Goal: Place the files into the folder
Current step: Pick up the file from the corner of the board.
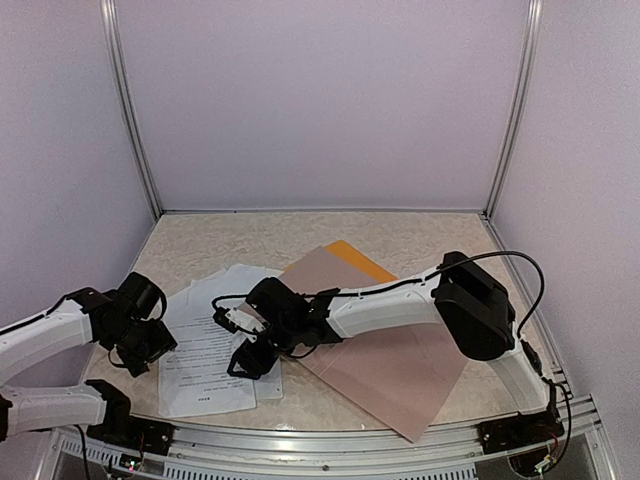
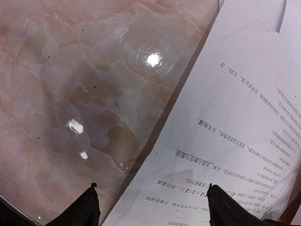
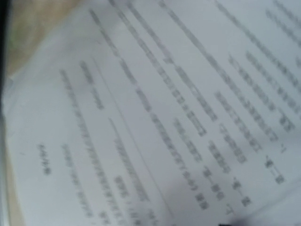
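At lower left, flat white printed sheets (image 1: 205, 365) on a glossy marbled table (image 1: 400, 232) are straddled at their edge by the left gripper (image 2: 153, 209), jaws wide and empty; the right gripper (image 1: 252, 358) cannot be judged.

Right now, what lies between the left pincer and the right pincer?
The files: in the top view, the white printed sheets fill the stretch from the left pincer to the right pincer; nothing else lies there.

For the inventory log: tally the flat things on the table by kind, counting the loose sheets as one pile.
Pile of white sheets: 1
Orange folder: 1
Pinkish-brown board: 1
Total: 3
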`<state>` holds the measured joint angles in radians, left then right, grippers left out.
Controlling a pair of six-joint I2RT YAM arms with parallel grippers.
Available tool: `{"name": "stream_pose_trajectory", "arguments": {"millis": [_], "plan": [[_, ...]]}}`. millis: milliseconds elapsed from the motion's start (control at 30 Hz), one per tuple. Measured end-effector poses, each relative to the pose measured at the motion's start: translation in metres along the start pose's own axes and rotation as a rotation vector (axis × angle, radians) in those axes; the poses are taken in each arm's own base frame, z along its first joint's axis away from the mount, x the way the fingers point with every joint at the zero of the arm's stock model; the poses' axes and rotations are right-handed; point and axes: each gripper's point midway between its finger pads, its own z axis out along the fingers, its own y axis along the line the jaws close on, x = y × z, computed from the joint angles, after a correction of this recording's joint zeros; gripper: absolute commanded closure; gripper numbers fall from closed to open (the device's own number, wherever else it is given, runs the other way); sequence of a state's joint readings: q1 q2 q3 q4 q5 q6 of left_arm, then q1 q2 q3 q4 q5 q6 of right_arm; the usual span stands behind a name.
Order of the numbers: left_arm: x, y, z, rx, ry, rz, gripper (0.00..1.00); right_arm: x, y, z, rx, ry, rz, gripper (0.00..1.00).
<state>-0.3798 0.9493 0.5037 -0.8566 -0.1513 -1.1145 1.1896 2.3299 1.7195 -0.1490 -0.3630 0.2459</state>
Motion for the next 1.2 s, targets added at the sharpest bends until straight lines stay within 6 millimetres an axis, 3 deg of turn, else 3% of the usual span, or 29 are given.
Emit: {"name": "stream_pose_trajectory", "arguments": {"millis": [133,367,800,1200], "plan": [[-0.001,-0.008,0.004,0.031,0.017,0.000,0.25,0.012,-0.007,0.009,0.011,0.023,0.019,0.41],[-0.001,-0.010,0.020,0.000,0.045,0.017,0.27,0.011,-0.008,0.009,0.016,0.021,0.024,0.42],[-0.001,-0.019,0.028,0.060,0.056,0.012,0.55,0.011,-0.016,0.008,0.017,0.003,0.034,0.45],[-0.019,-0.028,-0.010,0.175,-0.050,0.010,0.84,0.011,-0.017,0.007,0.014,-0.001,0.035,0.44]]}}
